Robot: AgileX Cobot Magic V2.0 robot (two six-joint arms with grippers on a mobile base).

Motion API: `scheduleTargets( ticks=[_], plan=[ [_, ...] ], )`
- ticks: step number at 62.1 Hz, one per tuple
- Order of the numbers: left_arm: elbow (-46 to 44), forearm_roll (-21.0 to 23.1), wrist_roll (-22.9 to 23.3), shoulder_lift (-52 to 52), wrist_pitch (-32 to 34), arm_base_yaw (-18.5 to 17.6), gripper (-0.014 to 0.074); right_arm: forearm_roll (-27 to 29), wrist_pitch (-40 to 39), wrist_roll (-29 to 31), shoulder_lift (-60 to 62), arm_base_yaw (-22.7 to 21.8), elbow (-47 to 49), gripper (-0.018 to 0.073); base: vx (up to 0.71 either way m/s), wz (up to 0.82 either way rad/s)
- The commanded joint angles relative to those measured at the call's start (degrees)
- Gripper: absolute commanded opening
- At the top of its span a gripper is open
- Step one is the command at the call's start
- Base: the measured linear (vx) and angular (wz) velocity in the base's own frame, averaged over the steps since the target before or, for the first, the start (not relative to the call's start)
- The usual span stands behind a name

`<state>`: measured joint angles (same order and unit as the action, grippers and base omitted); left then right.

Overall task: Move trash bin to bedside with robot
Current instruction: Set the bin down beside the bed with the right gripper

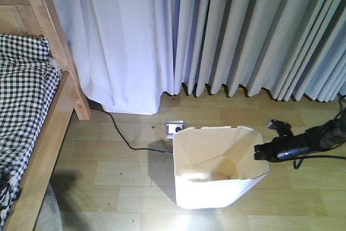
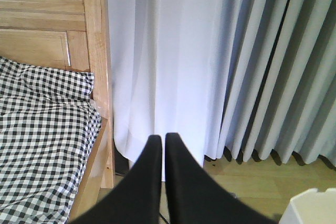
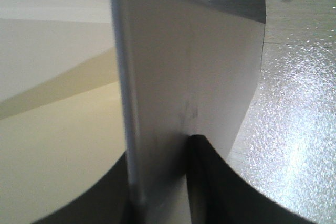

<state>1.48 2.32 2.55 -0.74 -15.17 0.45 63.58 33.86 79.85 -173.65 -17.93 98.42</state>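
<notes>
The right fingers (image 1: pixel 263 152) pinch the rim of the trash bin (image 1: pixel 213 190), one finger inside the wall and one outside. The bin hangs from them off the floor (image 1: pixel 124 179), to their left. The left fingers (image 2: pixel 156 150) are pressed together on nothing, with the bedside (image 2: pixel 97 51) ahead to their left.

Pale grey curtains (image 1: pixel 243 31), light wood floor (image 1: pixel 135 187), black cable (image 1: pixel 120 133)
</notes>
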Motion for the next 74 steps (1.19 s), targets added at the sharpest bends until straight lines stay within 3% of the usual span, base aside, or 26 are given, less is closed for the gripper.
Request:
scheduleTargets(
  ticks=[1, 14, 54, 74],
  plan=[
    [0.67, 0.23, 0.31, -0.82, 3.99, 0.03, -0.0006, 3.94, 11.08, -1.27, 2.95, 1.72, 3.24, 0.0022, 0.00, 0.00],
    [0.67, 0.23, 0.31, -0.82, 3.99, 0.03, -0.0006, 4.45, 9.34, -2.72, -0.78, 3.78, 6.53, 0.0032, 0.00, 0.00],
    [0.67, 0.23, 0.31, -0.82, 3.99, 0.03, -0.0006, 7.61, 5.43, -2.61, -3.20, 3.78, 6.47, 0.0095, 0.00, 0.00],
    [0.67, 0.23, 0.31, -0.82, 3.99, 0.03, -0.0006, 7.61, 5.57, -2.66, -3.20, 3.78, 6.47, 0.0185, 0.00, 0.00]
  ],
)
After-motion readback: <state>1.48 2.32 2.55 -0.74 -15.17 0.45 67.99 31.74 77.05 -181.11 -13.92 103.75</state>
